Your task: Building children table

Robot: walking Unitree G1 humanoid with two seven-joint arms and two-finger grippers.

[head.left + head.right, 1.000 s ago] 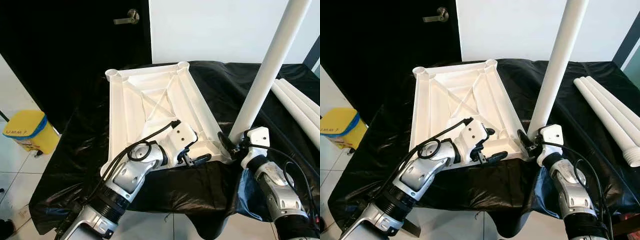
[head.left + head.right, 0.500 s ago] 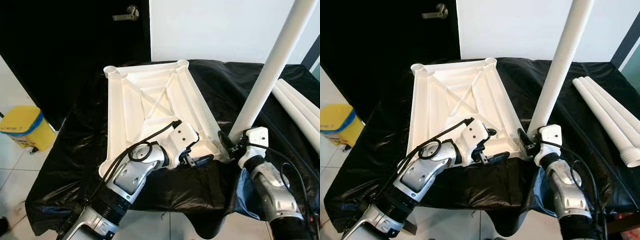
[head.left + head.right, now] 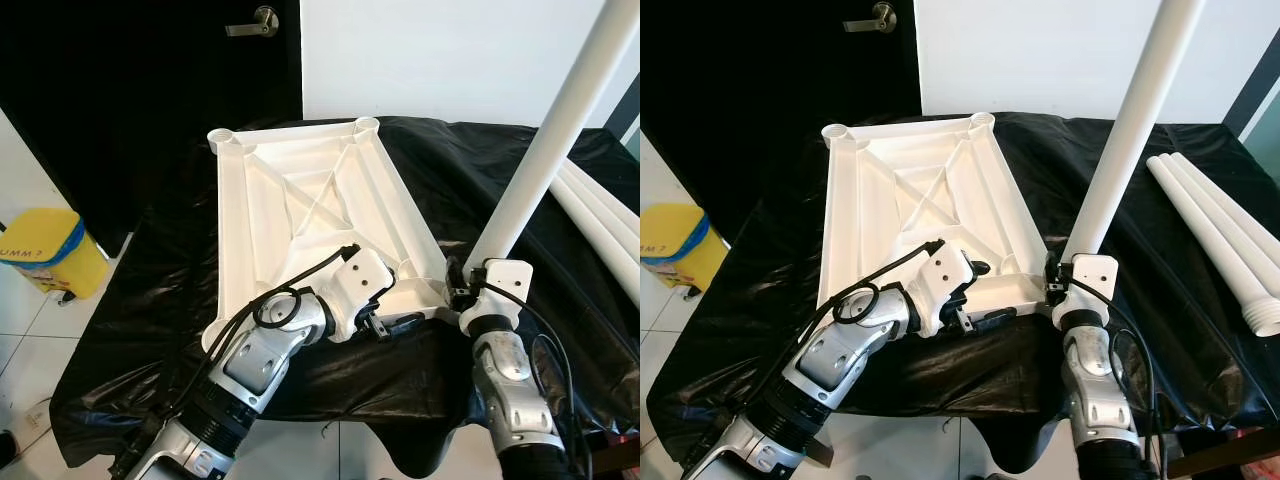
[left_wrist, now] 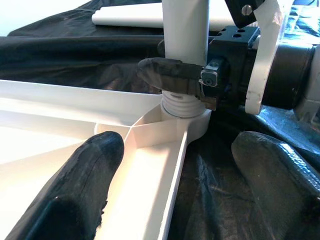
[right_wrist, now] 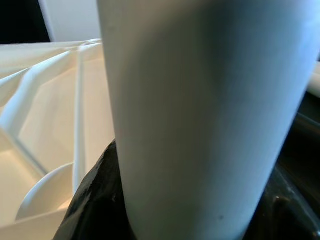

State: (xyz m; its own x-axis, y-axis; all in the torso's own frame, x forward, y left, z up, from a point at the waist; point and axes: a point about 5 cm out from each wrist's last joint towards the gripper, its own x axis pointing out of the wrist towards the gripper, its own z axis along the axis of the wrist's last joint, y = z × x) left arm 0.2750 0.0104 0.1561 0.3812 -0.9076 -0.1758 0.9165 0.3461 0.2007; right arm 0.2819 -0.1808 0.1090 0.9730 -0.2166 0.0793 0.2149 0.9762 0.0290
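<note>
My left gripper (image 3: 392,322), fingers apart, still straddles the near rim of the upturned tabletop (image 3: 300,200). My right gripper (image 3: 1052,287), clamped on the leg (image 3: 1130,125), has swung it more upright in the corner socket.

Indoor room — black door (image 3: 150,100), tiled floor (image 3: 30,330), yellow bin (image 3: 45,262).

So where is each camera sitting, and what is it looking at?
Left eye view: on the head, looking down at the white tabletop; both silver arms show.
Right eye view: beside it, same scene, spare legs lying right.
Left wrist view: looks along the left gripper at the corner socket.
Right wrist view: pressed close to the upright leg.
Shared: both wrist views show that leg, held by the right gripper.
</note>
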